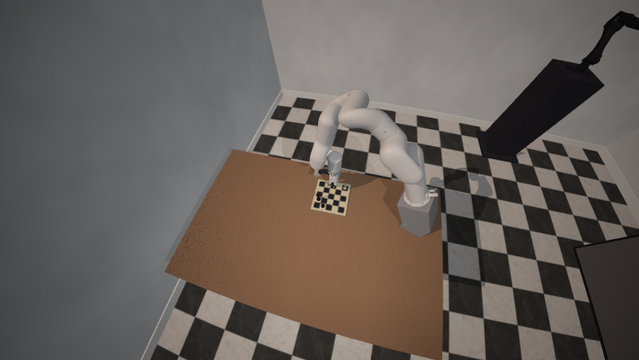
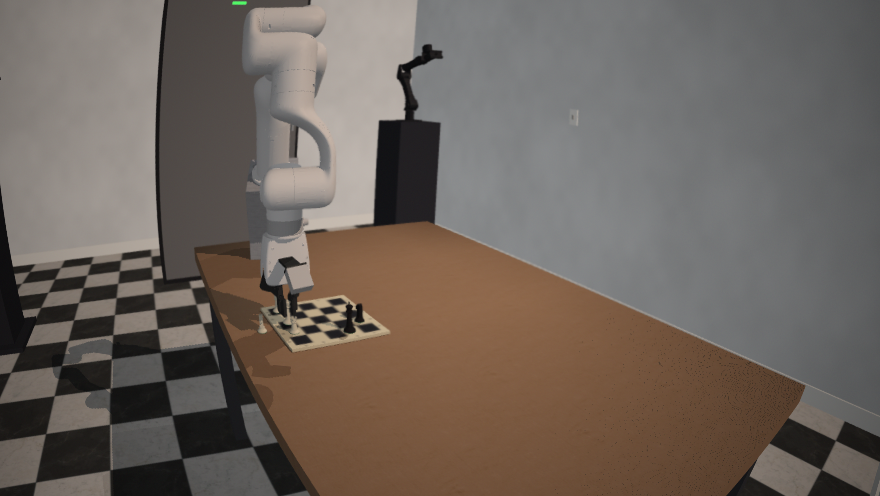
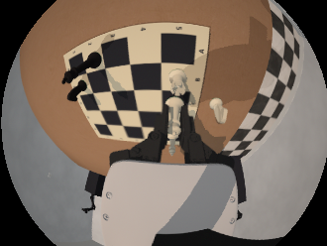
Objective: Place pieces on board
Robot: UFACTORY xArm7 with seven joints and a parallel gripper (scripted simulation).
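The small chessboard [image 1: 331, 198] lies on the brown table near its far edge; it also shows in the exterior view [image 2: 324, 322] and in the wrist view [image 3: 142, 81]. My gripper [image 2: 287, 309] is shut on a tall white piece [image 3: 172, 117] and holds it upright, low over the board's edge nearest the arm. I cannot tell which kind of piece it is. Another white piece [image 3: 176, 81] stands on the board just beyond it. A third white piece [image 2: 261, 325] stands on the table beside the board. Two black pieces [image 2: 353, 315] stand on the board's far side.
The arm's grey base [image 1: 418, 215] stands at the table's edge to the right of the board. A black pedestal [image 2: 406, 169] with another small arm stands on the floor beyond the table. The table's edge runs close behind the board.
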